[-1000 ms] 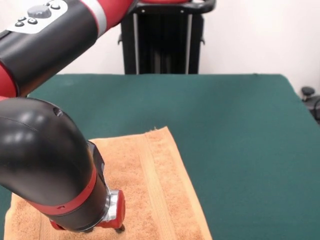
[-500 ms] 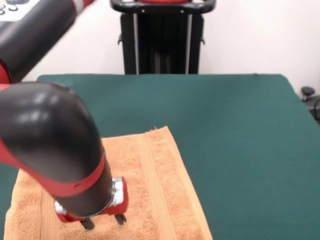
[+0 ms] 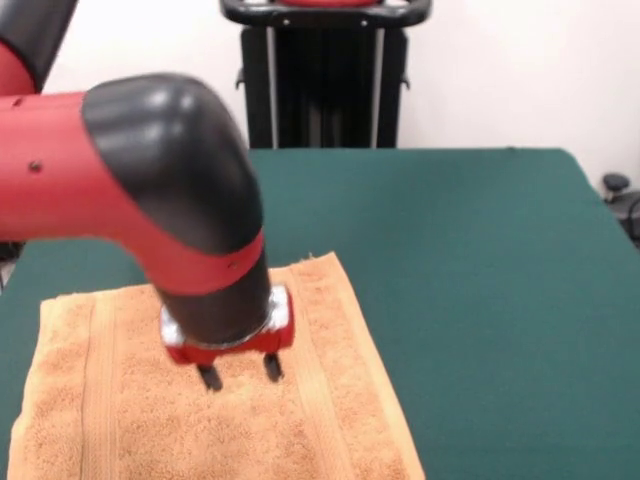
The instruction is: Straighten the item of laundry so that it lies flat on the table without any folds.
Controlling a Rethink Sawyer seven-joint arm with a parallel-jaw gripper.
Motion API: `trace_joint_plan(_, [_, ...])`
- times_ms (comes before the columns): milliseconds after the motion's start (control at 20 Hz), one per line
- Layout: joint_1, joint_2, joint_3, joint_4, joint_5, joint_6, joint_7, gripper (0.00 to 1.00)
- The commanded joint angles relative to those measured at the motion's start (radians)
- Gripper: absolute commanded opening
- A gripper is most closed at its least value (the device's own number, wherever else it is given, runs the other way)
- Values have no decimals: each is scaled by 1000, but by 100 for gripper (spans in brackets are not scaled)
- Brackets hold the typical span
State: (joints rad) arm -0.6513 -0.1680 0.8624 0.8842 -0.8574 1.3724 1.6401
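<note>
The item of laundry point(image 3: 150, 410), an orange-tan towel with woven stripe bands, lies spread on the green table point(image 3: 460, 260) at the lower left; its near end runs off the bottom edge. No fold shows in the visible part. My gripper point(image 3: 240, 374) hangs above the towel's middle, its two dark fingers point(image 3: 210, 378) apart and holding nothing. The arm's big red and black elbow covers part of the towel's far edge.
The black pedestal point(image 3: 325, 75) stands beyond the table's far edge. A small black knob point(image 3: 617, 186) sits off the table's right side. The table's green top stretches to the right of the towel.
The arm has risen and swung back toward the table's far side, lifting the gripper off the towel's near part. More of the towel's left side now shows.
</note>
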Motion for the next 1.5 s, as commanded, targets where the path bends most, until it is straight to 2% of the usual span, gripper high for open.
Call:
trace_joint_plan(50, [24,-115,-166,375,84,-114,373,100])
trace_joint_plan(200, [30,-147,-195,422,109,-149,395,100])
trace_joint_plan(600, [60,-145,-251,418,172,-168,389,100])
trace_joint_plan(850, [93,-203,-264,373,252,-60,357,100])
trace_joint_plan(1250, [152,-159,-301,231,317,-27,308,100])
trace_joint_plan(1350, [177,-122,-312,154,315,-5,288,100])
trace_joint_plan(1500, [218,-28,-311,-28,286,51,225,100])
